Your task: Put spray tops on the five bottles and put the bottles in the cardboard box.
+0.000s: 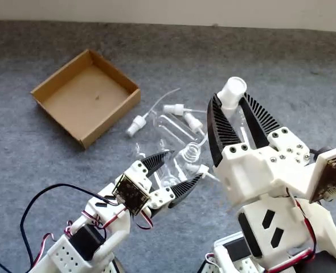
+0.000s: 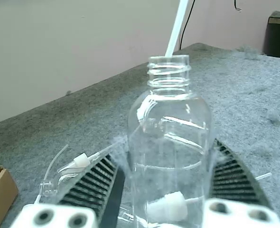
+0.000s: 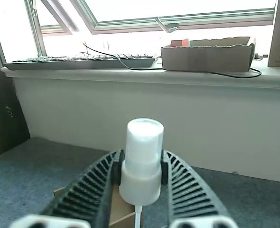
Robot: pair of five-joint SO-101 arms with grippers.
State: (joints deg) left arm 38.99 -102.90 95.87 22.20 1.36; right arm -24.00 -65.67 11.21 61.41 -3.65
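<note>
Ribbed black left gripper clamps a clear round plastic bottle; the right gripper pinches a white cylindrical spray top.

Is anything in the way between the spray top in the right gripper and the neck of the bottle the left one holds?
Nothing visible blocks it. The bottle has an open, uncapped neck, and the dip tube of the spray top ends right at the rim; whether it is inside, I cannot tell.
</note>
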